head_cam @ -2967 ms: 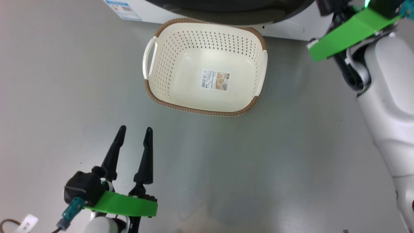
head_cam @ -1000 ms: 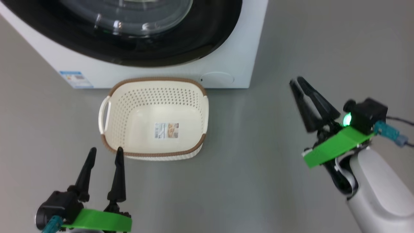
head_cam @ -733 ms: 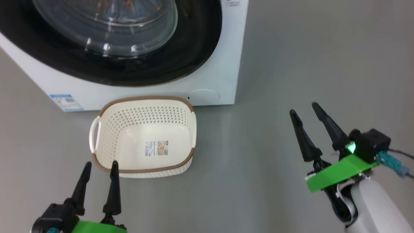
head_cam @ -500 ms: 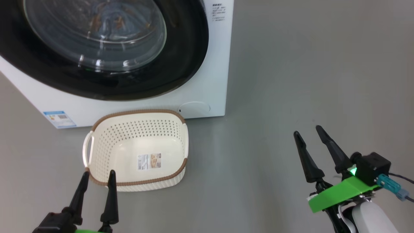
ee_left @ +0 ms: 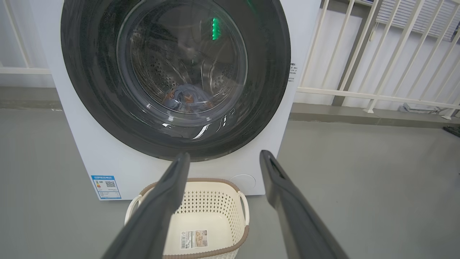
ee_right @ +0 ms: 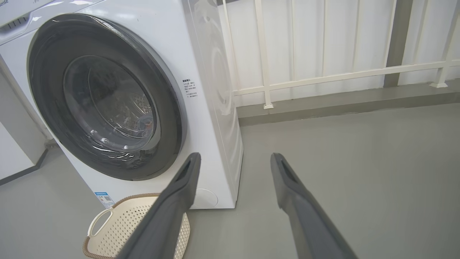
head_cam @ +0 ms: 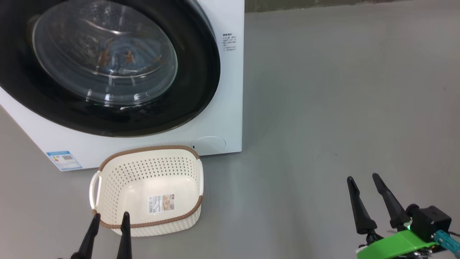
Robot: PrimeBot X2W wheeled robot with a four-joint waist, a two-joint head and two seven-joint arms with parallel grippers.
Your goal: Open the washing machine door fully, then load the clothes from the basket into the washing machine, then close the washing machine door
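1. left gripper [head_cam: 110,216]: fingers spread a moderate gap, nothing between them. the basket [head_cam: 107,163] sits on the floor just ahead of it, and the near rim looks close to the fingertips in the head view. a forward move here would likely pass over the basket toward the washer.
2. right gripper [head_cam: 362,177]: also parted and empty, over bare floor, with the washer [head_cam: 230,108] ahead and well to its left. a wide swing toward the machine could clip the white front corner.
3. the door [head_cam: 201,72] is above and beyond the left gripper and looks flush with the front. whether the latch has caught cannot be told. if it has not, the door could drift open and the task would be short of done.
4. the clothes [head_cam: 118,57] show through the glass, low in the drum, far ahead of both grippers. the basket looks empty, so loading seems finished. cloth trapped at the seal cannot be ruled out, since the seal is hidden.
5. a further push on the door with the long fingers risks striking the glass bowl rather than the black ring.
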